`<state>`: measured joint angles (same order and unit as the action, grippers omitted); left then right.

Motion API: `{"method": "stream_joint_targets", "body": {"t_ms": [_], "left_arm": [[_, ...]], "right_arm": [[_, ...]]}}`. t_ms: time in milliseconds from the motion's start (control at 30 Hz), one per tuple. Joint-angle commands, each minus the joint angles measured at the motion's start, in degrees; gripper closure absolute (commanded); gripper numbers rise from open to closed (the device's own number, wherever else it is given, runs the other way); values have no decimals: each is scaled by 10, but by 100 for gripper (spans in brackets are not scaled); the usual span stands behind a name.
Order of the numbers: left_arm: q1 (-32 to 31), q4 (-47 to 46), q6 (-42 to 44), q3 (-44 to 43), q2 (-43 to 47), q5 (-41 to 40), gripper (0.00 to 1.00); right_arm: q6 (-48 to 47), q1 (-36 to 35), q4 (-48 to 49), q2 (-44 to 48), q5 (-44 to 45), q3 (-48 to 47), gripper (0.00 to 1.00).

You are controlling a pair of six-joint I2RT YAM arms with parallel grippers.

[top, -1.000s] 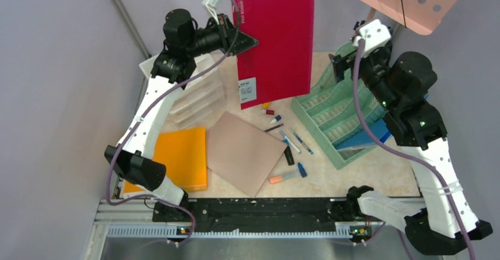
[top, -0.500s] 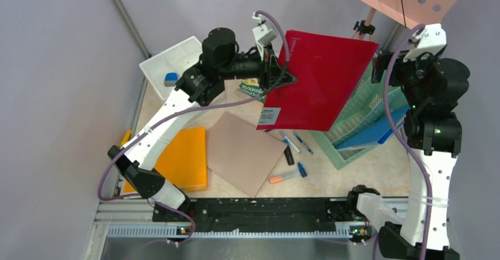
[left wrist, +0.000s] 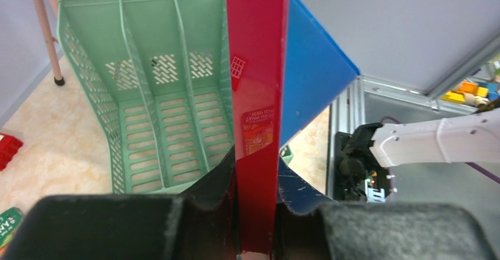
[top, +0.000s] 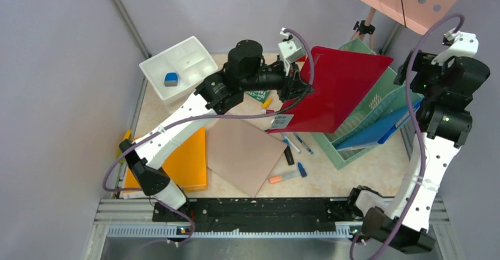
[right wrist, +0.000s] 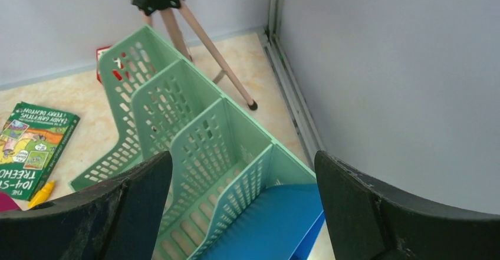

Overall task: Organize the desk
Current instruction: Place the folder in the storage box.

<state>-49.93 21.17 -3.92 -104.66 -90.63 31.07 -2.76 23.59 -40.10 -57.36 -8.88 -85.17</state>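
1. The left end effector [top: 296, 86] is clenched on one edge of the red folder [top: 345, 86]. In the left wrist view the folder stands edge-on between the pads. It hangs tilted, its far end over the green mesh file rack [top: 377, 104].
2. The right end effector [right wrist: 244, 204] is released, its fingers wide apart with nothing between them. It hovers above the rack's right side.
3. The tabletop [top: 365, 171] fills the floor of the grey-walled cell beneath both arms. The rack sits at its right.
4. The step in hand looks like filing the red folder into a free compartment. A blue folder [top: 377, 131] already lies in one end compartment, just beside the red one's line.
5. To do it well, turn the folder's plane parallel with the dividers. Lead with one lower corner, and lower it only once the edge clears the divider tops. The rack looks light and could slide or tip if the folder catches, so the free arm might steady it.
6. The red folder is thin, flat and glossy, with a small label, and it seems stiff enough to hold its shape from one grasped edge.
7. The rack is pale green perforated plastic with sloping slotted walls.
8. The tabletop is beige and mottled. Loose pens [top: 295, 142], a tan sheet [top: 244, 151] and an orange folder [top: 186, 157] lie on it to the left.
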Motion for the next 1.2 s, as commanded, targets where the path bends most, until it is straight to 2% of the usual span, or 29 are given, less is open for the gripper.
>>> {"method": "stream_joint_targets", "body": {"t_ms": [0, 100, 233, 633, 900, 1033, 1167], "left_arm": [[2, -53, 7, -34, -25, -34, 100], [2, -61, 1, -37, -32, -25, 100], [2, -86, -14, -50, -50, -4, 100], [-4, -170, -34, -79, -114, -4, 100], [-25, -202, -2, -114, -172, -49, 100], [-26, -228, -15, -134, -205, -99, 100], [-26, -247, -34, -158, -232, -100, 100]], "right_arm": [[49, 70, -7, -39, -77, -8, 11], [60, 121, -1, -61, -136, 2, 11], [60, 157, 12, -67, -169, 11, 11], [53, 159, 36, -63, -207, 30, 11], [74, 167, 51, -56, -245, 35, 11], [105, 193, 65, -55, -283, 49, 11], [118, 207, 77, -53, -307, 66, 11]]}}
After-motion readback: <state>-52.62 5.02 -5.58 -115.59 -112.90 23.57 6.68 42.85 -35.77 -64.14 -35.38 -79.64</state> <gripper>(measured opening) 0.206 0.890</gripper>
